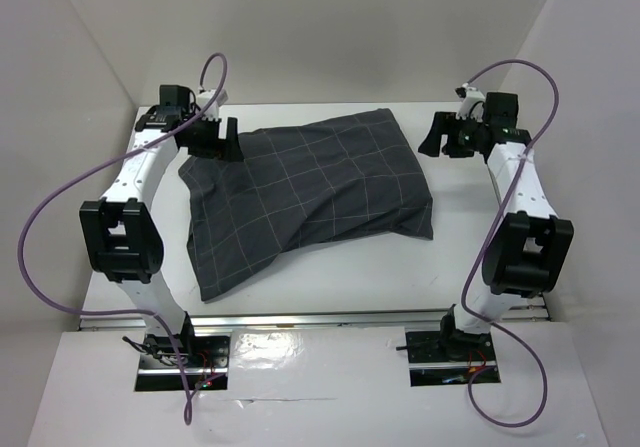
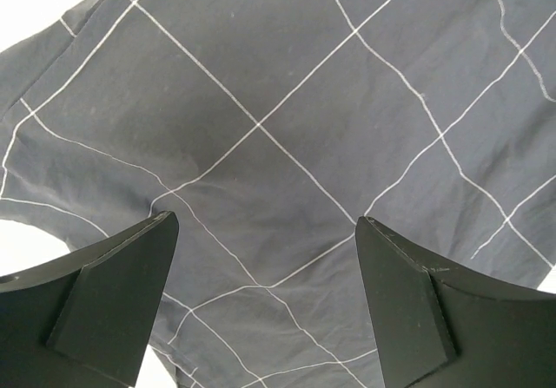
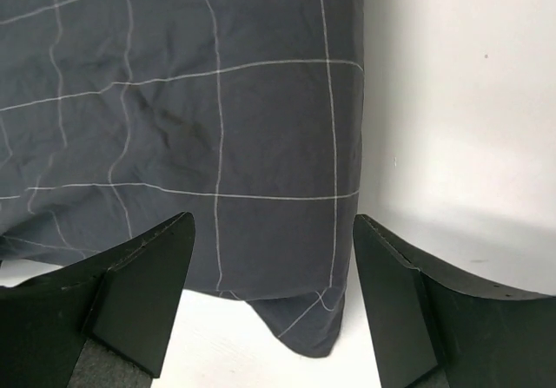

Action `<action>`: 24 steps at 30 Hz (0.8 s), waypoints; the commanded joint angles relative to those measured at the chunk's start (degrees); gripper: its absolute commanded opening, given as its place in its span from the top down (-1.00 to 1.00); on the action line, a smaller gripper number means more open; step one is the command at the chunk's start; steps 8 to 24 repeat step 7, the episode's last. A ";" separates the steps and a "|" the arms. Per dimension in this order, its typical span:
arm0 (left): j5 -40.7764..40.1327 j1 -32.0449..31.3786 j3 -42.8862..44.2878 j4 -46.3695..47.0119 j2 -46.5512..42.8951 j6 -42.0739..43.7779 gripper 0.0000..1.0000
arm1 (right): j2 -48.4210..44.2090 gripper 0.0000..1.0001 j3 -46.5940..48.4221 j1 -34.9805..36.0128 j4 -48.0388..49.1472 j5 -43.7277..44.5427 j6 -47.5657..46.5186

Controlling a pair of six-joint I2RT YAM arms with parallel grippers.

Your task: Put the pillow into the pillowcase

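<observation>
The left claw [image 1: 218, 139] stands wide with nothing between its fingers [image 2: 117, 284]. It sits at the far left corner of the pillowcase [image 1: 310, 192], with grey grid cloth [image 2: 287, 119] filling its wrist view. The right claw [image 1: 440, 135] is also wide and holds nothing. It sits just beside the far right corner of the pillowcase, whose edge [image 3: 261, 145] runs between its fingers [image 3: 143, 292] in the wrist view. The pillowcase lies across the middle of the white tabletop [image 1: 330, 287], puffed up toward the far right corner and flat and wrinkled toward the near left corner. The pillow itself is not visible; only dark cloth shows.
</observation>
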 commanded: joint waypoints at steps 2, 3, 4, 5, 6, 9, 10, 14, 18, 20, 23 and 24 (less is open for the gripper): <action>1.52 -0.01 0.83 1.26 -3.20 -0.97 -0.94 | -3.47 -0.61 -0.72 -0.02 2.70 -2.11 0.01; 1.52 -0.01 0.83 1.87 -3.20 -0.97 -0.94 | -3.47 -0.61 -0.72 -0.02 2.70 -2.63 0.00; 1.52 -0.01 0.31 1.88 -3.20 -1.49 -0.89 | -3.47 -0.61 -0.72 -0.02 2.70 -2.64 0.00; 2.21 -0.01 0.31 1.88 -3.20 -1.49 -0.87 | -3.47 -0.61 -0.72 -0.02 2.70 -2.64 0.00; 2.22 -0.01 -1.00 2.92 -3.90 -1.49 -0.87 | -3.47 -0.61 -0.72 -0.02 2.70 -3.16 -0.52; 2.22 -0.01 -1.01 2.93 -4.78 -1.49 -0.87 | -3.47 -0.61 -0.72 -0.02 2.70 -3.16 -0.52; 2.22 -0.01 -1.01 2.93 -4.78 -1.49 -0.87 | -3.47 -0.61 -0.72 -0.02 2.70 -3.16 -0.52; 2.22 -0.01 -1.01 2.93 -4.78 -1.49 -0.87 | -3.47 -0.61 -0.72 -0.02 2.70 -3.16 -0.52; 2.22 -0.01 -1.01 2.93 -4.78 -1.49 -0.87 | -3.47 -0.61 -0.72 -0.02 2.70 -3.16 -0.52; 2.22 -0.01 -1.01 2.93 -4.78 -1.49 -0.87 | -3.47 -0.61 -0.72 -0.02 2.70 -3.16 -0.52; 2.22 -0.01 -1.01 2.93 -4.78 -1.49 -0.87 | -3.47 -0.61 -0.72 -0.02 2.70 -3.16 -0.52; 2.22 -0.01 -1.01 2.93 -4.78 -1.49 -0.87 | -3.47 -0.61 -0.72 -0.02 2.70 -3.16 -0.52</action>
